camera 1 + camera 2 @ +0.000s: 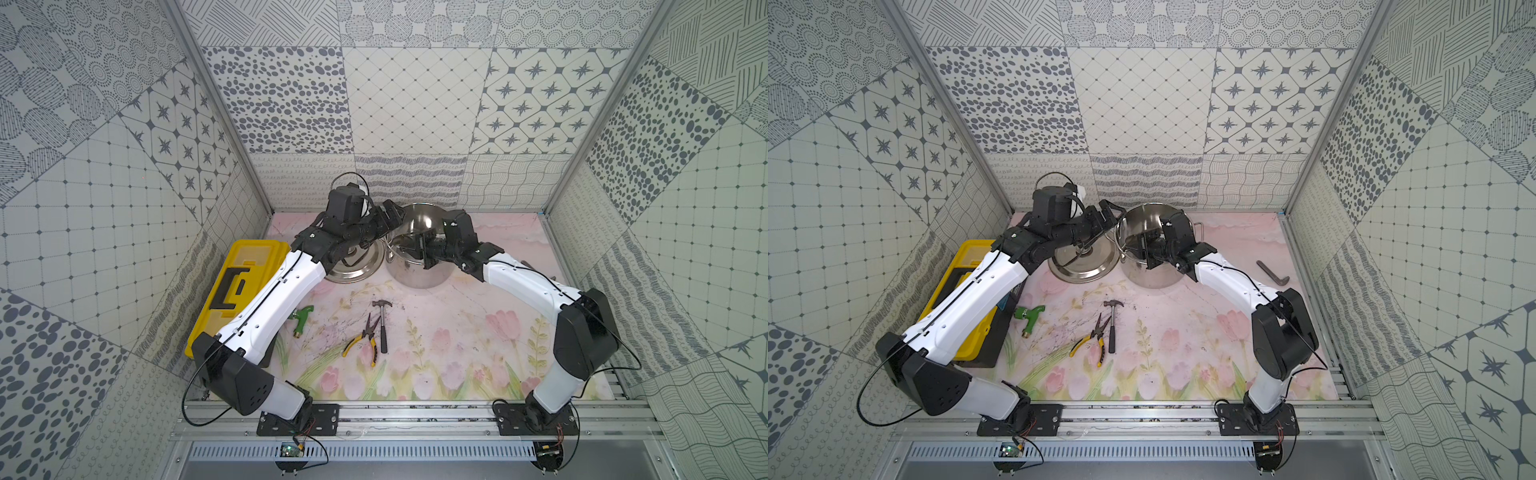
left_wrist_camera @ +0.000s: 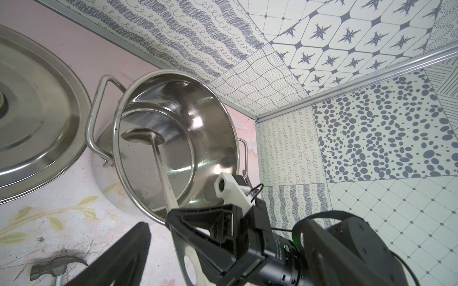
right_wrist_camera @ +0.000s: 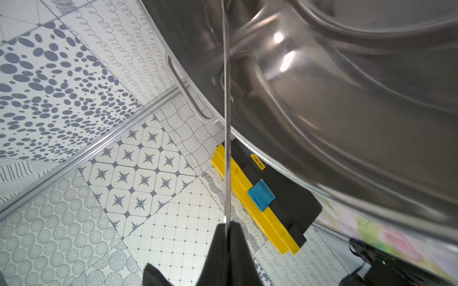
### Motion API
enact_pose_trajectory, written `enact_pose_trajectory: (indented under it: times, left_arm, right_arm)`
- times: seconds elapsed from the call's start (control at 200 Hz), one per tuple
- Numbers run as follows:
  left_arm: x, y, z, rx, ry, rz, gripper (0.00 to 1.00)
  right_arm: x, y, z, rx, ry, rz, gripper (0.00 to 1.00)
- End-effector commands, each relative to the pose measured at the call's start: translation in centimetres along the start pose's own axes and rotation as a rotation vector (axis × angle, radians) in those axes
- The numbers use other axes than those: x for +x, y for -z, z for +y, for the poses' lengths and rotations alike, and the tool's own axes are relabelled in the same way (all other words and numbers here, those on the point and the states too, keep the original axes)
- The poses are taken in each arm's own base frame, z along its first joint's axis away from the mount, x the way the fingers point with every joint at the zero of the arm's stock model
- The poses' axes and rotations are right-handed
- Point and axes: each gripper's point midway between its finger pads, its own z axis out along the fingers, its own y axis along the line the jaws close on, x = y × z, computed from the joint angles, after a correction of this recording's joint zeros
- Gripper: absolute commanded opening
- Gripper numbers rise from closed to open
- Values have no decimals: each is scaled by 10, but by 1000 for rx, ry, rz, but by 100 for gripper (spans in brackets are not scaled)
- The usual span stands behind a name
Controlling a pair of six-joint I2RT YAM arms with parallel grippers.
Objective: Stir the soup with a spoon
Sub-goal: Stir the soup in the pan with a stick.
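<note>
Floral mat (image 1: 436,340): right jaws clamped on spoon (image 2: 159,166) handle, bowl inside stockpot (image 2: 210,123); left jaws wide, empty.

Ladle (image 3: 226,123) bowl indiscernible (right wrist view), lid (image 1: 365,266) half under left arm (image 1: 270,299)

Stainless-steel stockpot (image 1: 419,272) (image 1: 1150,276), upright and uncovered at the rear of the table, with two loop side handles (image 2: 95,116); its polished inner wall (image 2: 210,118) and floor are bare to view. An all-steel ladle (image 2: 158,163) slants into it: the small round bowl (image 2: 142,136) lies low inside, close to the wall, and whether it touches the floor cannot be told. The thin handle (image 3: 226,148) rises across the rim, clamped between the fingers of the right gripper (image 3: 226,230).
</note>
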Motion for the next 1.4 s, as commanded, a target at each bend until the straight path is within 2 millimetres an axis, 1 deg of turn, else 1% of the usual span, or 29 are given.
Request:
enact_pose_trajectory:
  times: [0.0, 0.08, 0.15, 0.245, 0.3, 0.35, 0.455, 0.56, 0.685, 0.745, 0.81, 0.885, 0.98, 1.076, 1.176, 1.291, 1.316, 1.396]
  left_arm:
    - [-8, 6, -12, 44, -7, -27, 100]
    - [-7, 8, -11, 42, -7, -30, 100]
    - [-7, 10, -10, 40, -8, -32, 99]
    - [-7, 11, -11, 40, -12, -33, 100]
    - [-7, 10, -11, 40, -13, -32, 100]
    - [-6, 9, -10, 39, -13, -28, 99]
    - [-6, 6, -11, 39, -17, -21, 100]
    - [-8, 4, -13, 42, -18, -19, 100]
    - [-8, 1, -14, 44, -14, -17, 100]
    - [-8, 0, -14, 45, -10, -15, 99]
    - [-7, -1, -13, 45, -7, -13, 99]
    - [-7, 0, -13, 44, -6, -14, 99]
    - [-8, 1, -13, 43, -6, -17, 100]
    - [-9, 4, -14, 43, -9, -23, 100]
    - [-10, 7, -15, 42, -13, -28, 100]
    - [-15, 15, -18, 44, -27, -52, 99]
    - [-12, 16, -14, 26, -25, -40, 99]
    - [-14, 20, -12, 13, -29, -53, 100]
  right_arm:
    - [-7, -3, 39, -94, 43, 7, 0]
    - [-23, -2, 44, -98, 36, -17, 0]
    - [-39, 5, 43, -100, 29, -44, 0]
    - [-58, 21, 37, -99, 13, -80, 0]
    - [-65, 32, 32, -98, 7, -95, 0]
    - [-67, 42, 27, -94, 4, -101, 0]
    - [-59, 58, 12, -85, -4, -92, 0]
    - [-40, 70, -3, -76, -12, -73, 0]
    - [-12, 75, -15, -69, -18, -28, 0]
    - [3, 76, -18, -70, -21, -5, 0]
    - [13, 76, -18, -75, -22, 11, 0]
    - [25, 76, -12, -88, -10, 33, 0]
    - [38, 75, 6, -111, 44, 76, 0]
    - [39, 73, 24, -131, 96, 99, 0]
    - [37, 74, 41, -151, 147, 125, 0]
    - [40, 84, 60, -177, 215, 171, 0]
    - [42, 89, 63, -181, 231, 183, 0]
    - [44, 105, 71, -184, 301, 195, 0]
